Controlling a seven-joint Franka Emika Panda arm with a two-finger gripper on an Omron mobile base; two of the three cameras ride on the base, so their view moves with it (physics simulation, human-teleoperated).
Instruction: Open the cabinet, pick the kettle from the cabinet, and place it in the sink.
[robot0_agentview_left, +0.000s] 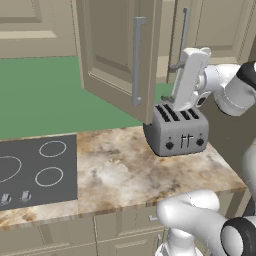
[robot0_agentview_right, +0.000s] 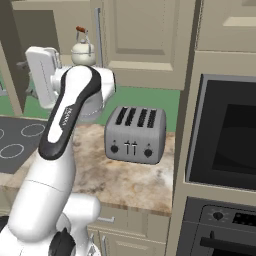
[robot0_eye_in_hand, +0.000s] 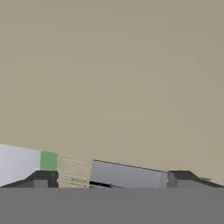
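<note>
The cabinet's left door (robot0_agentview_left: 115, 55) stands swung open over the counter, its silver bar handle facing me; the right door (robot0_agentview_right: 145, 40) is shut. On the shelf inside sits the cream-white kettle (robot0_agentview_right: 83, 51), its arched handle topped by a reddish-brown bar. My gripper (robot0_agentview_left: 172, 82) (robot0_agentview_right: 27, 79) hangs open above the toaster, in front of the cabinet opening, with its fingers pointing left at the open door. Nothing is between the fingertips (robot0_eye_in_hand: 43, 177), and the kettle is behind the hand and apart from it. The sink is out of view.
A grey four-slot toaster (robot0_agentview_left: 177, 130) (robot0_agentview_right: 132, 132) stands on the marble counter (robot0_agentview_left: 125, 170) right under the hand. The black cooktop (robot0_agentview_left: 35, 172) lies to the left. A tall oven column (robot0_agentview_right: 225, 140) walls off the right. Drawer fronts run below the counter edge.
</note>
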